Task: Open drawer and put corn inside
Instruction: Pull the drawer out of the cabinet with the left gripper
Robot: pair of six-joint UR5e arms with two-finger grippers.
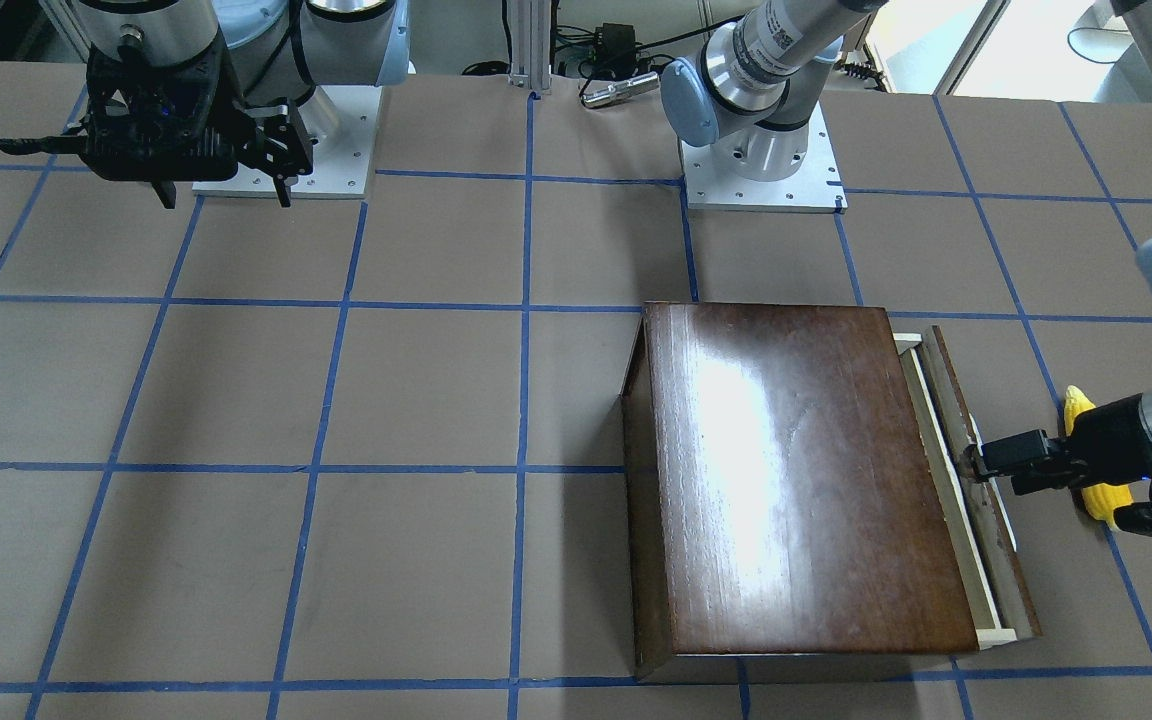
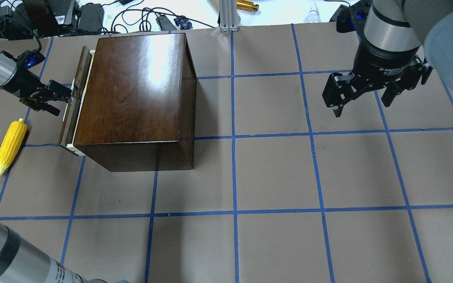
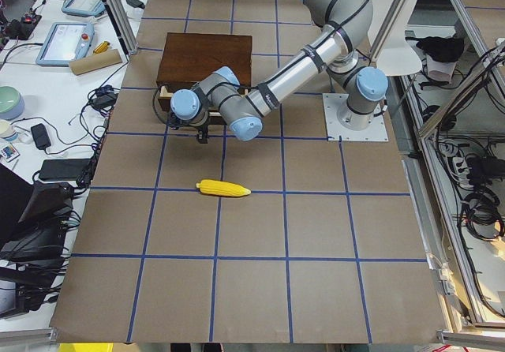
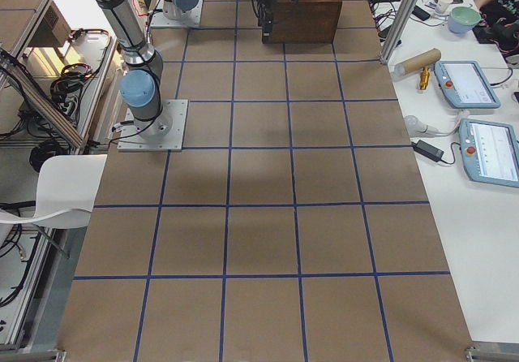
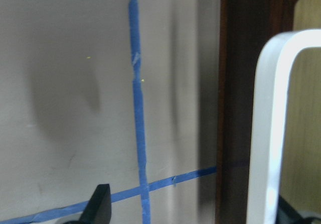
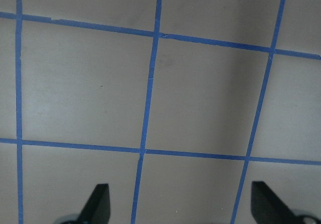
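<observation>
The glossy dark-brown box stands at the table's left, right of centre in the front view. Its drawer is pulled out a little, so a strip of pale wood shows behind the dark front panel. My left gripper is at the middle of that panel and open. In the left wrist view one fingertip is beside the pale pull. The yellow corn lies on the table near the drawer front, partly hidden by the arm in the front view. My right gripper is open and empty, far away.
Blue tape lines grid the brown table top. Cables and small devices lie beyond the far edge behind the box. The right wrist view shows only table beneath the right gripper.
</observation>
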